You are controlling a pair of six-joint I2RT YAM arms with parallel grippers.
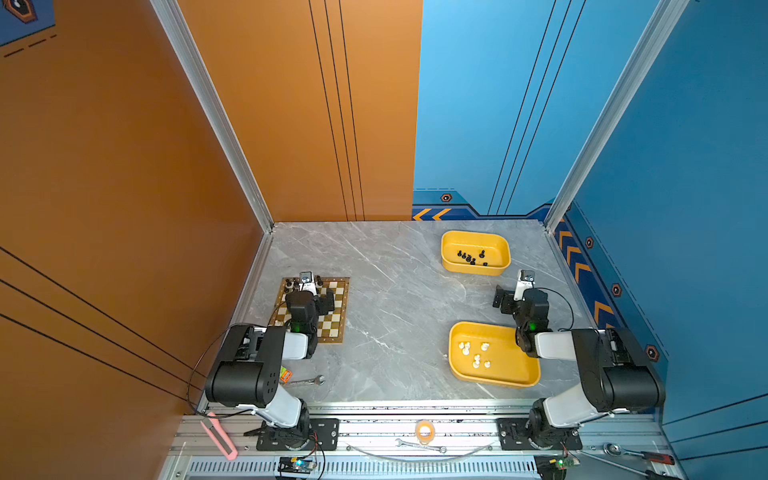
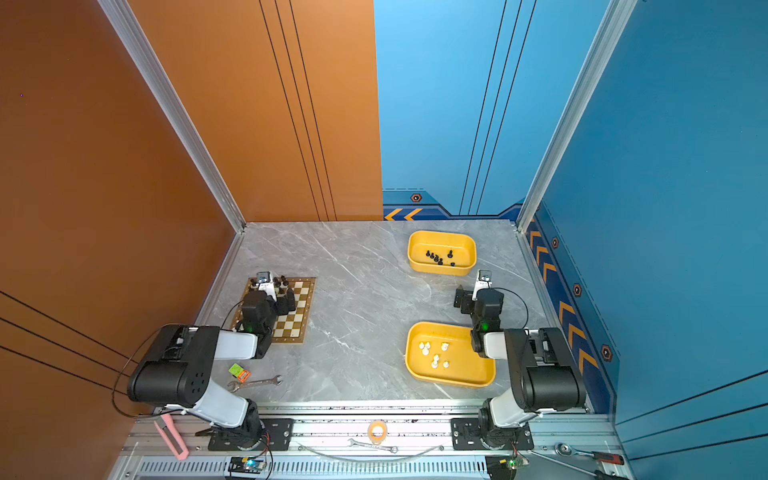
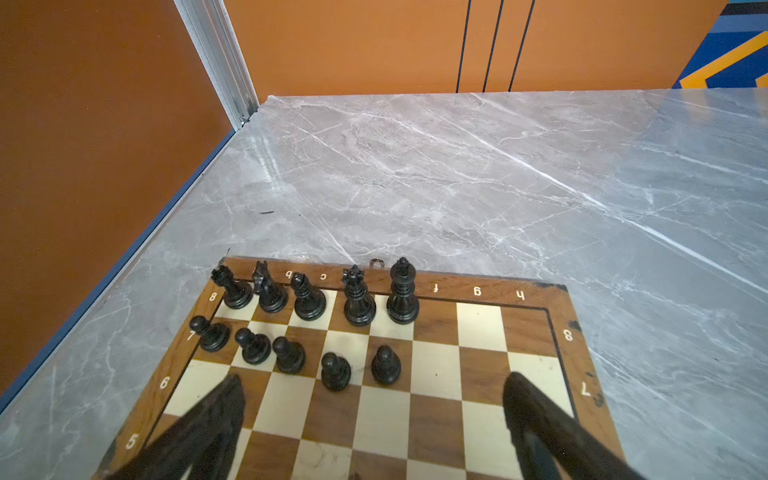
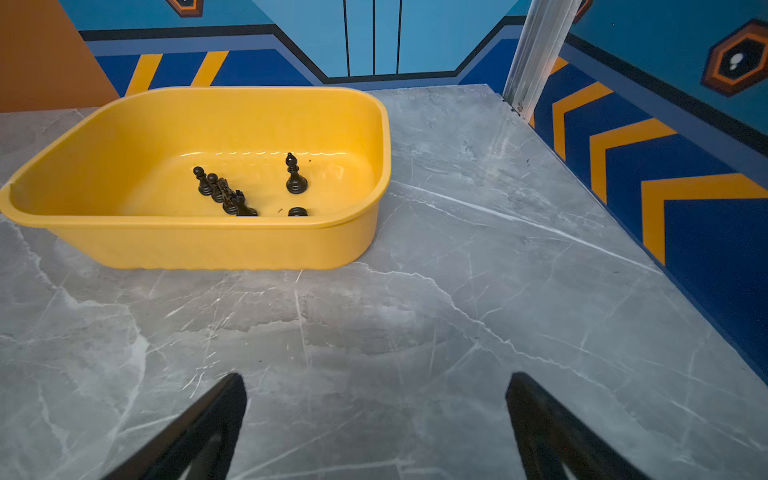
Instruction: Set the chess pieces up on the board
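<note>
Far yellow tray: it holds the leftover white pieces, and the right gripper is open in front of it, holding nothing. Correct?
No. The pieces in the far yellow tray are black, not white, as the right wrist view shows. The right gripper is open in front of it, holding nothing.

My left arm [image 1: 302, 308] covered much of the board [image 1: 332, 326] in both top views. White pieces [image 1: 476, 360] were too small to identify. The far tray [image 4: 199, 245] wall partly hid one black piece [image 4: 297, 211].

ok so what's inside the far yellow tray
The far yellow tray holds only black chess pieces: a tight cluster, a bishop standing apart, and one more half hidden by its near wall.
</note>
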